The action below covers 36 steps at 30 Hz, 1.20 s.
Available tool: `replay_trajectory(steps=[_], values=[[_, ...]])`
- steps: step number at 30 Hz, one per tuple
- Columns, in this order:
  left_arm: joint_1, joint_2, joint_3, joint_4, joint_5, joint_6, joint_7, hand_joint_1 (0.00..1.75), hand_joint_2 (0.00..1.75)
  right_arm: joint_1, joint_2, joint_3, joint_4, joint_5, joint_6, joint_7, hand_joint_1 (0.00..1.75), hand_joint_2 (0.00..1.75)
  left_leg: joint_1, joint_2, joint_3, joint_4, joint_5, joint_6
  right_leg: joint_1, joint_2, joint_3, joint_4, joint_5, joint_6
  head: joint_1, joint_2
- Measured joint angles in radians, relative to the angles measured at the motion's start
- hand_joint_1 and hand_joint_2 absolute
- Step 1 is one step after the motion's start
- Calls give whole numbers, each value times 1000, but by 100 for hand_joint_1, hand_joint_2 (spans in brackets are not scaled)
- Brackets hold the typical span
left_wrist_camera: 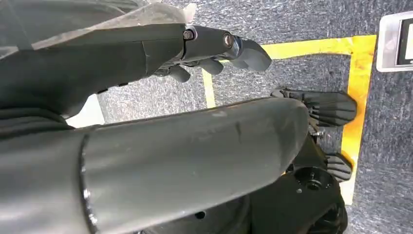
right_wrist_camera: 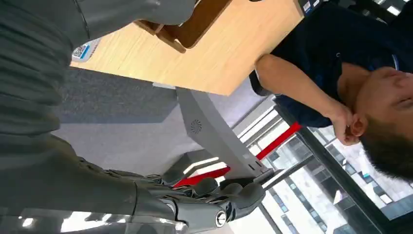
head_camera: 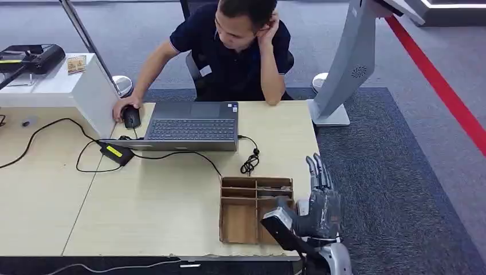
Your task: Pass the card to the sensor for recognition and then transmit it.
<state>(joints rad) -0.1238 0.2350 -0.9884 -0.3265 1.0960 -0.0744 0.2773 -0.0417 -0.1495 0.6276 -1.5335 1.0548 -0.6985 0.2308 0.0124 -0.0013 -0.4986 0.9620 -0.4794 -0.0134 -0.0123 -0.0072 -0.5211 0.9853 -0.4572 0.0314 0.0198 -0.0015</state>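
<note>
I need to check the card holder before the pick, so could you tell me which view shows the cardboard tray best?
The head view: the tray lies whole on the table, dividers visible, the right hand beside it. The right wrist view catches a corner; the left wrist view faces the floor.

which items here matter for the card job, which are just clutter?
Job: right hand, cardboard tray, grey kiosk; no card visible.
Clutter: laptop, mouse, power adapter, black cable, white box.

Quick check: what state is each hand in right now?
Left hand: holds nothing, fingers slightly curled, apart; open.
Right hand: fingers extended by the cardboard tray, holding nothing; open.
</note>
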Motion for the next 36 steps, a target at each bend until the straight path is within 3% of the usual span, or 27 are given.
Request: replay_trajectory(steps=[22, 36], values=[[0, 0, 0, 0, -6, -6, 0, 0, 0, -41, -39, 131, 16, -34, 8, 23, 0, 175, 0, 0, 0, 0, 0, 0, 0, 0, 0, 0, 0, 0, 0, 0], [0, 0, 0, 0, -13, -6, 0, 0, 0, -40, -27, 135, 85, -10, 7, -8, 0, 175, 0, 0, 0, 0, 0, 0, 0, 0, 0, 0, 0, 0, 0, 0]])
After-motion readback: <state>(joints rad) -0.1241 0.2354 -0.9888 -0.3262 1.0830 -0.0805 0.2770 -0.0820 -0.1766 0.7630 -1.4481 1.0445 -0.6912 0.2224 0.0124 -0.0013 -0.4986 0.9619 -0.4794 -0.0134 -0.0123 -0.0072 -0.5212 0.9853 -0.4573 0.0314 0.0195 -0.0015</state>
